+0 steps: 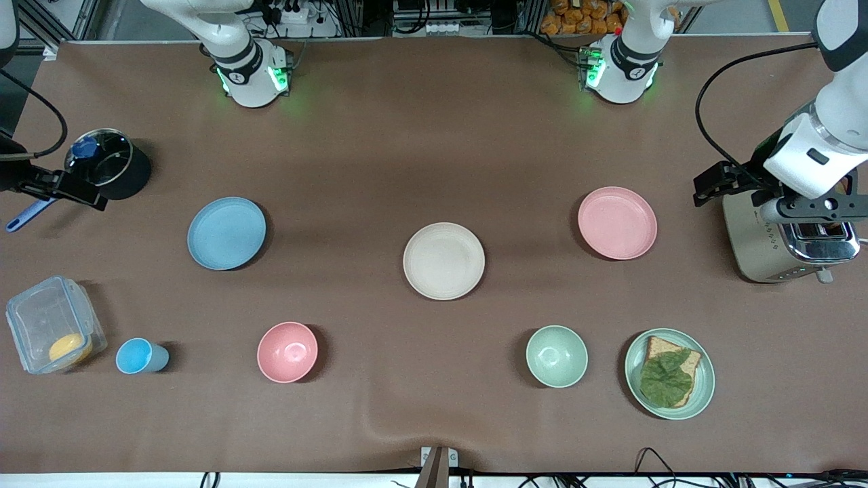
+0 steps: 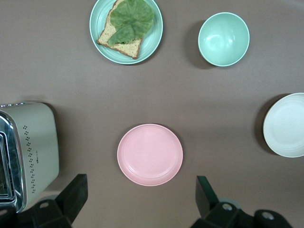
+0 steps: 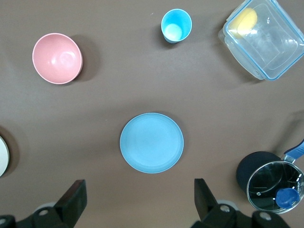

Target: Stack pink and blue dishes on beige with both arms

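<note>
Three flat plates lie apart on the brown tabletop (image 1: 434, 135): the beige plate (image 1: 444, 261) in the middle, the blue plate (image 1: 226, 233) toward the right arm's end, the pink plate (image 1: 617, 223) toward the left arm's end. None is stacked.

The wrist views show the tools' fingers. The left tool (image 2: 142, 199) hangs released, fingers spread wide, over the tabletop beside the pink plate (image 2: 150, 154), with the toaster (image 2: 28, 152) and an edge of the beige plate (image 2: 287, 126) also in sight. The right tool (image 3: 140, 199) is likewise released, over the tabletop beside the blue plate (image 3: 151, 142).

From the front, both wrists sit at the tabletop's ends, one above the toaster (image 1: 790, 244), one by the lidded black pot (image 1: 112, 166).

Nearer the front camera stand a clear box (image 1: 54, 325), a blue cup (image 1: 139, 356), a pink bowl (image 1: 287, 352), a green bowl (image 1: 557, 356) and a green plate (image 1: 705, 379) bearing bread and a leaf.

A brown cloth covers the tabletop, rippled at its front edge; cables and metal framing run along the edge by the bases.
</note>
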Robot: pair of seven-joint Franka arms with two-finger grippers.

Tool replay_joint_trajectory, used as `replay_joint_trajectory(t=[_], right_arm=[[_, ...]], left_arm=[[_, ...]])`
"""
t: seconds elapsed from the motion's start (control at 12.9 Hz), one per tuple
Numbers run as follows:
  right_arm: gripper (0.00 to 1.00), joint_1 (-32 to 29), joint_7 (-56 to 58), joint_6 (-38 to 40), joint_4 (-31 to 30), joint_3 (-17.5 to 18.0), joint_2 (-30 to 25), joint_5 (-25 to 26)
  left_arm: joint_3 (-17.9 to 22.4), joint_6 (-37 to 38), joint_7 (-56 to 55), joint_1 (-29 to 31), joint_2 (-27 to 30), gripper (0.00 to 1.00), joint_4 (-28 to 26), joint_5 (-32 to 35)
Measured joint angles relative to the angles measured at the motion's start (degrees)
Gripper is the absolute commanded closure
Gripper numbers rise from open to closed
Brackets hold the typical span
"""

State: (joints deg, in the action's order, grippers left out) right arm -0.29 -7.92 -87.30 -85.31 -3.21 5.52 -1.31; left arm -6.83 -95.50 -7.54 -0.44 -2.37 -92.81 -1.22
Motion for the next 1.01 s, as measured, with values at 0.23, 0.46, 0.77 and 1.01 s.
replay_joint_trajectory(t=[0.23,0.46,0.77,1.01], right_arm=[[0.00,0.00,0.00,0.00,0.00,0.00,0.00,0.00],[0.00,0.00,0.00,0.04,0.00,0.00,0.02,0.00],[0.00,-0.49,0.01,0.85,-0.17,-0.10,0.25,0.00],[0.00,-3.99,4.90,1.16,-1.98,-0.24,1.01,-1.38]], left_arm=[[0.01,0.00,0.00,0.02,0.00,0.00,0.01,0.00],[0.01,0.00,0.00,0.02,0.00,0.00,0.01,0.00],[-0.01,0.08,0.00,-0.01,-0.05,0.00,0.01,0.00],[-0.01,1.88,0.00,0.01,-1.02,0.00,-0.15,0.00]])
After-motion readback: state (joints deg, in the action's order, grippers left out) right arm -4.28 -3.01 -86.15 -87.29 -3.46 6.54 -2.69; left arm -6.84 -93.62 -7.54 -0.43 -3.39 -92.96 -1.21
